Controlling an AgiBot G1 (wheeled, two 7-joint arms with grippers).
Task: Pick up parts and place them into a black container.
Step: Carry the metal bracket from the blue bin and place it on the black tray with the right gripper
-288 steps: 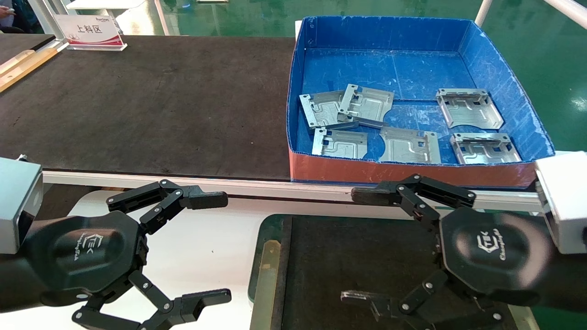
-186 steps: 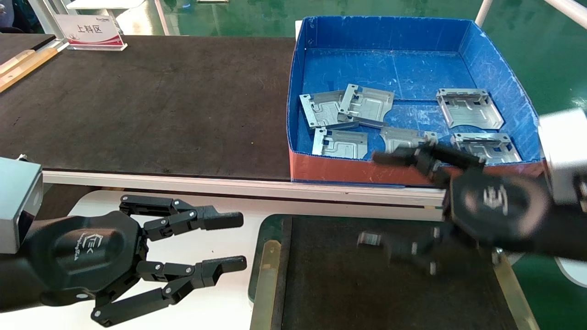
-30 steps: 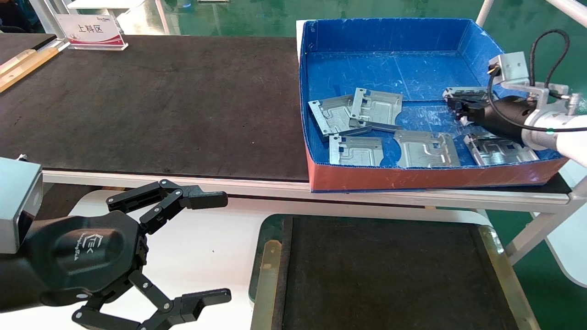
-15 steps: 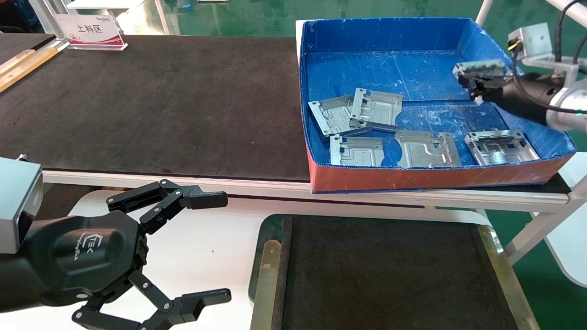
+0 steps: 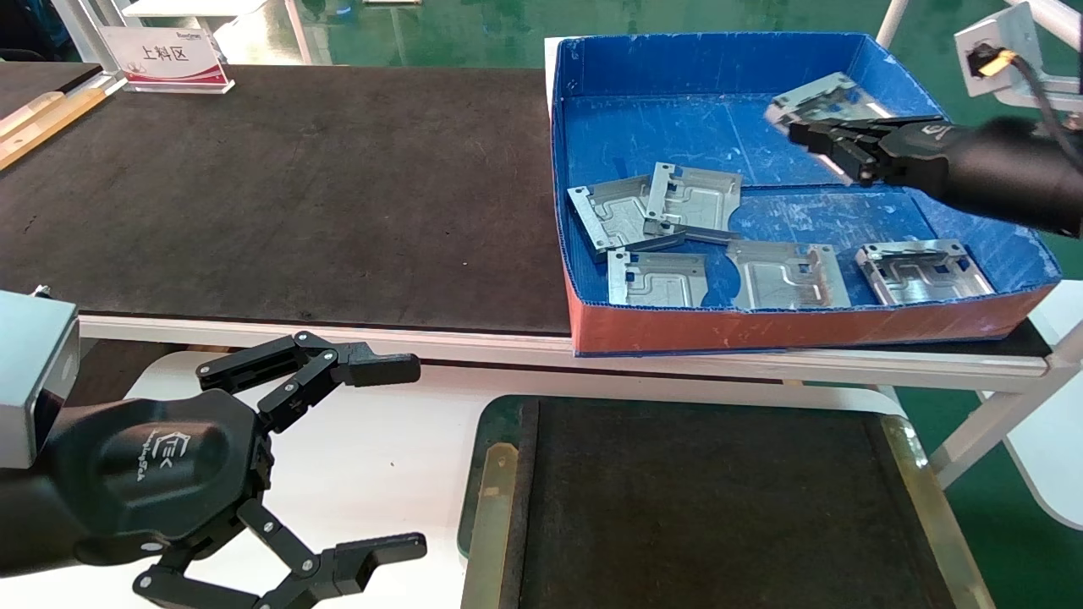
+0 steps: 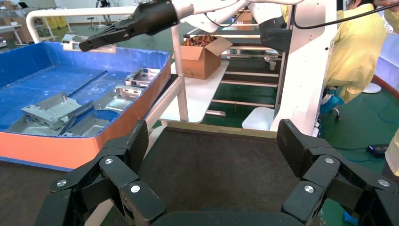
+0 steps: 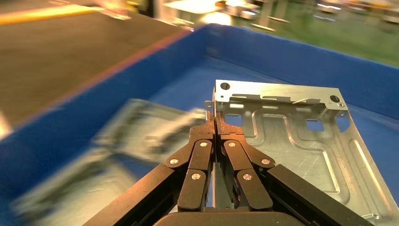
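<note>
My right gripper [image 5: 825,135] is shut on the edge of one silver-grey part [image 5: 816,95] and holds it in the air above the far right of the blue box [image 5: 787,326]. In the right wrist view the gripper [image 7: 215,120] pinches the plate's bent edge, with the part [image 7: 301,136] beyond it. Several more parts [image 5: 668,203] lie on the box floor, two of them overlapping. The black container [image 5: 719,499] lies near me, below the table edge. My left gripper [image 5: 406,457] is open and parked at the lower left, beside the container [image 6: 221,165].
The long black table mat [image 5: 271,186] covers the table left of the blue box. A white sign [image 5: 165,55] stands at the far left. A white table frame [image 5: 990,431] runs down at the right. A cardboard box [image 6: 202,54] and a person in yellow [image 6: 357,47] are farther off.
My right gripper has risen from the box floor with the part and moved left and up. The left arm has not moved.
</note>
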